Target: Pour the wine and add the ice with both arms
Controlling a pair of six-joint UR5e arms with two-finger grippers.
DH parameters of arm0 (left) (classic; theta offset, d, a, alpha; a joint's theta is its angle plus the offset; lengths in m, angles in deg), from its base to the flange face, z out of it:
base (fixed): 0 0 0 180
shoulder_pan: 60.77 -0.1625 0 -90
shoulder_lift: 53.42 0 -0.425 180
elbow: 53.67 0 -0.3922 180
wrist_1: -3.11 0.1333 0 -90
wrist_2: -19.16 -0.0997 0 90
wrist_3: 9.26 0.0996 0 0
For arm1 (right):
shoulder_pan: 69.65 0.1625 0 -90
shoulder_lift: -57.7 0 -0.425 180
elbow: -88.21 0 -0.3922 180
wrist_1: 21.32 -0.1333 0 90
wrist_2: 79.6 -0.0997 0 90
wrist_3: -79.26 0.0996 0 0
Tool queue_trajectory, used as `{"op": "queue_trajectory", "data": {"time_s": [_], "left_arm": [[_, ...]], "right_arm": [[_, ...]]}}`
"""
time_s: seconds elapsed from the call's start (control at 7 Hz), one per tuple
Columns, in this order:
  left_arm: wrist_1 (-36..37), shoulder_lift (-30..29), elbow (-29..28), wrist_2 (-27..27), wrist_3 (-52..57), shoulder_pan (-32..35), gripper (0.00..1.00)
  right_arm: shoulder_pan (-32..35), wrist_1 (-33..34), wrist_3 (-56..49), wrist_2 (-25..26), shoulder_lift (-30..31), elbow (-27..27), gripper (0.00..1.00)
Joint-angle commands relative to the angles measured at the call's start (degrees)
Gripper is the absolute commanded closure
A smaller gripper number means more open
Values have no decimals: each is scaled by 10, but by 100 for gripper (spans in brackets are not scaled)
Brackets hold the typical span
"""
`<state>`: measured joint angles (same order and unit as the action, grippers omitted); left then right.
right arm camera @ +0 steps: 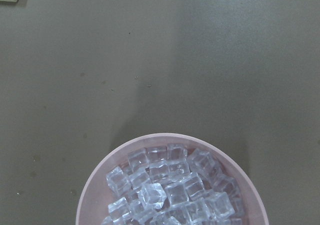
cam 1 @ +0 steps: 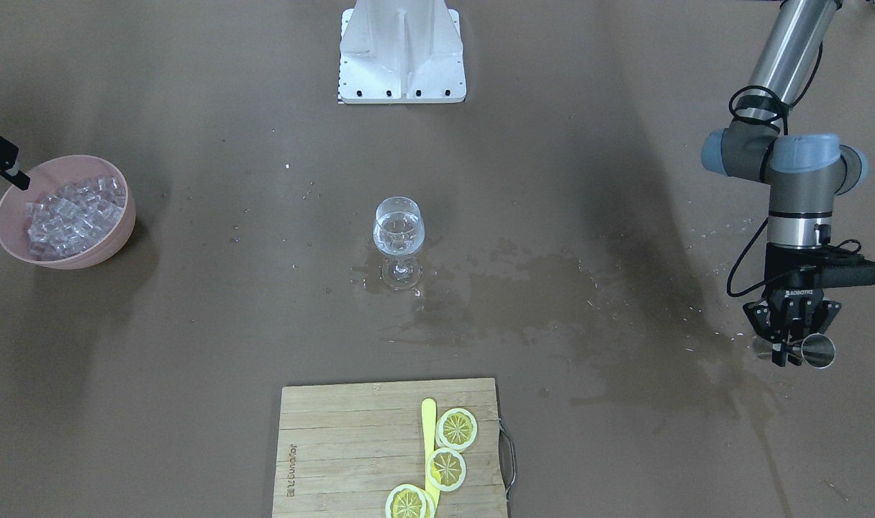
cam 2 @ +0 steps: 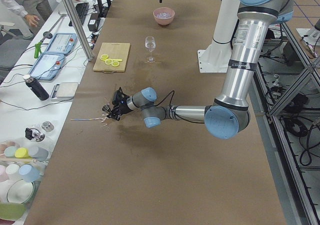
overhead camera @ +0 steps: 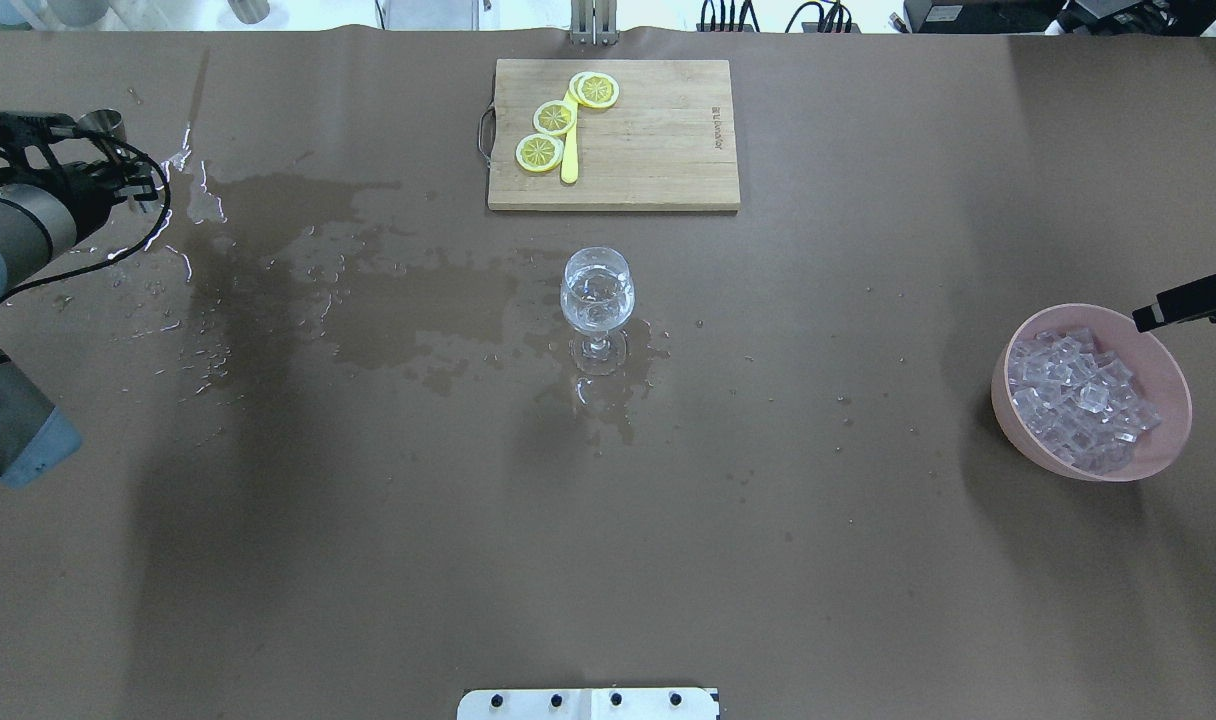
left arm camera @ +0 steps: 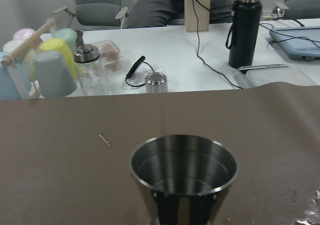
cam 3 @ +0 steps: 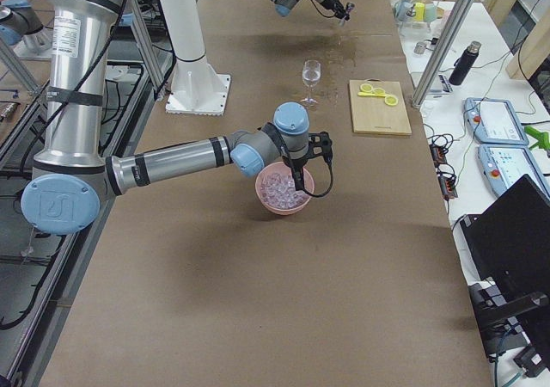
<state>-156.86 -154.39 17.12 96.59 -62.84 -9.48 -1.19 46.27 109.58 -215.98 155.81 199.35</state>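
You had the left gripper [cam 1: 789, 350] clamped on a steel cup [cam 1: 819, 352] at the tabletop's left end, well apart from the wine [cam 1: 398, 236] in the glass [cam 1: 400, 272] mid-table. Ice [cam 1: 74, 216] filled the pink bowl [cam 1: 127, 219] just below your right gripper [cam 1: 16, 178], which was open and empty.

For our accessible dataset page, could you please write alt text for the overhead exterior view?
A stemmed glass of clear liquid stands mid-table among wet patches, near a wooden board with lemon slices. At right, the right tool hangs over the rim of a pink bowl of ice cubes; far left, the left tool holds a steel cup.
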Motion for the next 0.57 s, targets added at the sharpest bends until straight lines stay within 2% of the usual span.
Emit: {"op": "queue_trajectory", "data": {"time_s": [0.0, 0.14, 0.29, 0.43], "left_arm": [[-26, 20, -11, -5, -1, -1, 100], [-28, 19, -15, -12, -2, -1, 100], [-27, 17, -17, -43, -13, -5, 100], [-25, 16, -21, -45, -35, -7, 99]], "right_arm": [[-1, 0, 0, 0, 1, 0, 0], [-2, 0, 0, 0, 1, 0, 0], [-2, 0, 0, 0, 1, 4, 0], [-3, 0, 2, 0, 2, 6, 0]]}}
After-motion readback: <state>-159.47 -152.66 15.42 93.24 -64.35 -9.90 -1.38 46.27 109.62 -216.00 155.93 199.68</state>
